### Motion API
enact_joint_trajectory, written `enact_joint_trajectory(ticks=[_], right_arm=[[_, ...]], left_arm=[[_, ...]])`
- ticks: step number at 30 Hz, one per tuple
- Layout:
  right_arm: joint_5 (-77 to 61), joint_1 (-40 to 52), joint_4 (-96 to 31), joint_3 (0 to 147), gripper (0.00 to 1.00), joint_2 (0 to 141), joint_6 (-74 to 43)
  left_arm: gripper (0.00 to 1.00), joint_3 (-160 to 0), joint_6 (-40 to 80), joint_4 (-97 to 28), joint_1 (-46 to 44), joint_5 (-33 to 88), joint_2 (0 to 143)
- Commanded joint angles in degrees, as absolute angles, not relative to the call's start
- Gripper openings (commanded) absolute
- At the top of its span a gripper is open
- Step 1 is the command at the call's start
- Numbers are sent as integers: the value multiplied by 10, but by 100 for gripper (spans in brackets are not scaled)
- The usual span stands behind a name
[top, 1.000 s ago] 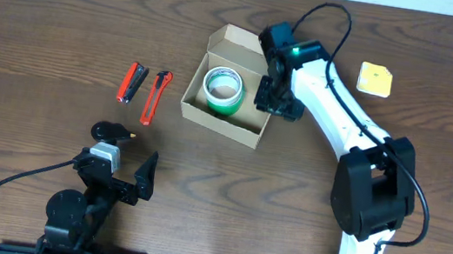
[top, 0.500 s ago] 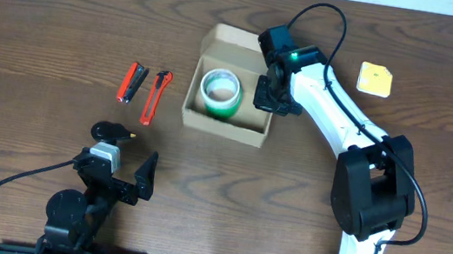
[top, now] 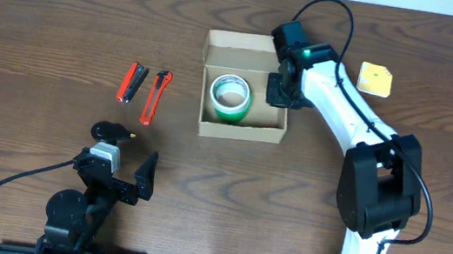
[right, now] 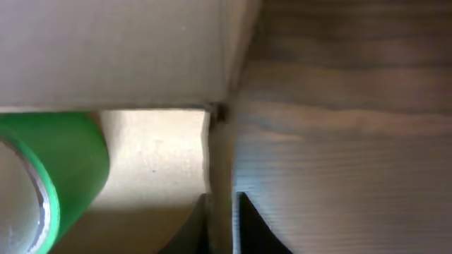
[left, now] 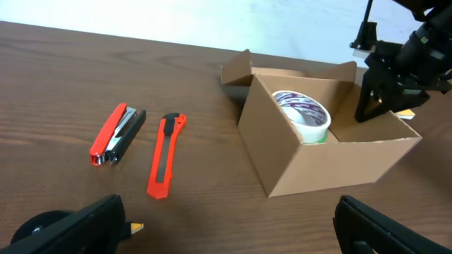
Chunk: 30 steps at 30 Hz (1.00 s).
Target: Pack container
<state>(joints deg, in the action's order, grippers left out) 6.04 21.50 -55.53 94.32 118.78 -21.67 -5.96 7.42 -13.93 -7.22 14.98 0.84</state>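
Note:
The container (top: pixel 240 131), a tan cardboard box with its flap lid open toward the back, sits mid-table, square to the table edges. It also shows in the left wrist view (left: pixel 332 166). A green tape roll (top: pixel 230 98) lies inside it, also visible in the left wrist view (left: pixel 304 116) and the right wrist view (right: pixel 56 166). My right gripper (top: pixel 282 90) is shut on the box's right wall, which stands between its fingertips (right: pixel 222 226). My left gripper (top: pixel 127 162) is open and empty near the front left, its fingers wide apart (left: pixel 226 233).
A red and black stapler (top: pixel 131 82) and a red box cutter (top: pixel 155 97) lie left of the box. A yellow pad (top: pixel 375 79) lies at the back right. A small black object with a yellow tip (top: pixel 109 132) sits by my left gripper.
The right gripper has swung the box by its right wall, turning it from skewed to square with the table and shifting it slightly right. The left arm has not moved.

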Motion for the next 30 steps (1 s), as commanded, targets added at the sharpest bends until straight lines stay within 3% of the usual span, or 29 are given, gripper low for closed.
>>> enact_joint_trajectory(ticks=[1,2,9,12,13,15,21,30], right_arm=[[69,208,-555,945,32,1196,-185],[60,208,-555,945,36,1196,-181],[-10,199,-587,994,39,1166,-182],[-10,180,-595,1016,45,1123,-171],[-7,171,-592,1017,50,1108,-166],[15,145,-582,1017,74,1074,-157],[58,47,-574,1016,99,1058,-151],[58,-37,-531,1016,99,1106,-151]], left_arm=[[95,-45,66,-143,-70,146,4],[95,-45,66,-143,-70,146,4],[95,-45,66,-143,-70,146,4],[95,-45,66,-143,-70,146,4],[95,-45,66,-143,-70,146,4],[95,-45,66,-143,-70,146,4],[95,-45,66,-143,-70,146,4],[96,-45,66,-143,-70,146,4]])
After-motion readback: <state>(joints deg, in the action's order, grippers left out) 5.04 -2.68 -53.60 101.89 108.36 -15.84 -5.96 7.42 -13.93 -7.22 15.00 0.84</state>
